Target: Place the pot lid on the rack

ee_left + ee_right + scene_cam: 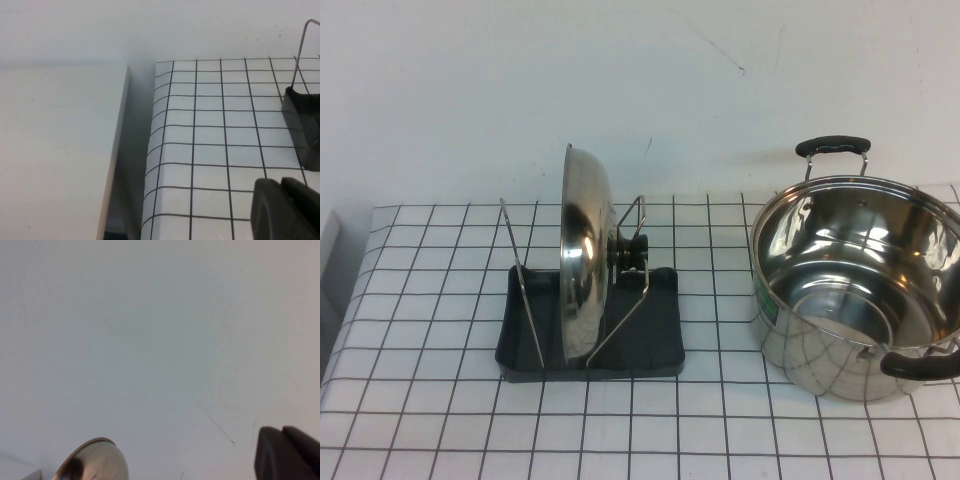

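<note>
The pot lid (583,262) stands on edge in the rack (662,342), upright between the thin silver wire uprights, its shiny domed face turned toward the robot's right and its black knob (632,247) pointing toward the robot's right, where it rests against the bent wire. The rack's dark grey tray base sits on the gridded white tablecloth (720,430). Well apart from it, on the robot's right side, stands the deep steel pot (855,290) with black handles, uncovered. Neither arm shows in the high view. The left gripper (285,210) appears only as a dark finger mass at the edge of the left wrist view, above the cloth near the table's left edge; the rack's corner (305,125) and one wire upright lie just ahead of it and off to one side, apart from it and not touched. Its jaws seem pressed together with nothing between them. The right gripper (287,452) hangs before the white wall (150,340), away from the lid's rim (95,460), and its jaws are shut on nothing.
</note>
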`<state>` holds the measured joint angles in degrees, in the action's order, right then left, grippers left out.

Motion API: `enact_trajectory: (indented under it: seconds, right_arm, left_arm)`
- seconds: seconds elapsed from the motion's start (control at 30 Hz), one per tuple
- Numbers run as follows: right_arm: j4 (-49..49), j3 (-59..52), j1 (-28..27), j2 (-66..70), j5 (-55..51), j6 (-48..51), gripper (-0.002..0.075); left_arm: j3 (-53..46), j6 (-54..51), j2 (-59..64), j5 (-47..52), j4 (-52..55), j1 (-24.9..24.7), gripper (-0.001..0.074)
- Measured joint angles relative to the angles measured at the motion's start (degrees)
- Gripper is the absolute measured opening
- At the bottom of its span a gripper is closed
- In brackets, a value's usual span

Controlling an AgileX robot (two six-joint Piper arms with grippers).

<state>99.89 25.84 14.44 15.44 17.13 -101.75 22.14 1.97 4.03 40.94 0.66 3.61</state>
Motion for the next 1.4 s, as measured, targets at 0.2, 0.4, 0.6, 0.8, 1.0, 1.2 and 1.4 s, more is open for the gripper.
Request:
enact_trajectory:
  seconds: [0.2,0.4,0.6,0.8,1.0,1.2,1.4]
  right_arm:
    - [0.0,0.0,0.0,-2.3,0.8,0.2,-0.0001]
    - [0.1,0.0,0.0,-3.0,6.6,-1.0,-0.0001]
    - [0.7,-1.1,0.0,-3.0,9.5,3.4,-0.0001]
    - [0.9,-3.9,0.0,-3.7,-1.0,13.2,-0.0001]
    - [0.7,-8.0,0.0,-4.1,-11.3,23.1,-0.0001]
    - [-0.1,-14.8,-1.8,-7.0,-21.8,24.5,-0.0001]
    - [-0.5,-20.8,-11.2,-13.7,-23.3,19.5,-0.0001]
  left_arm:
    - [-3.1,0.0,0.0,-4.3,-0.1,0.0,-0.0001]
    - [-3.2,0.0,0.0,-4.8,-0.2,0.0,-0.0001]
    - [-3.2,0.0,0.0,-5.0,-0.2,0.0,-0.0001]
    - [-3.2,0.0,0.0,-5.0,-0.2,0.0,-0.0001]
    - [-3.2,0.0,0.0,-5.0,-0.7,0.0,-0.0001]
    - [-3.2,0.0,0.0,-5.0,-0.7,0.0,-0.0001]
    - [-3.2,0.0,0.0,-5.0,-0.7,0.0,-0.0001]
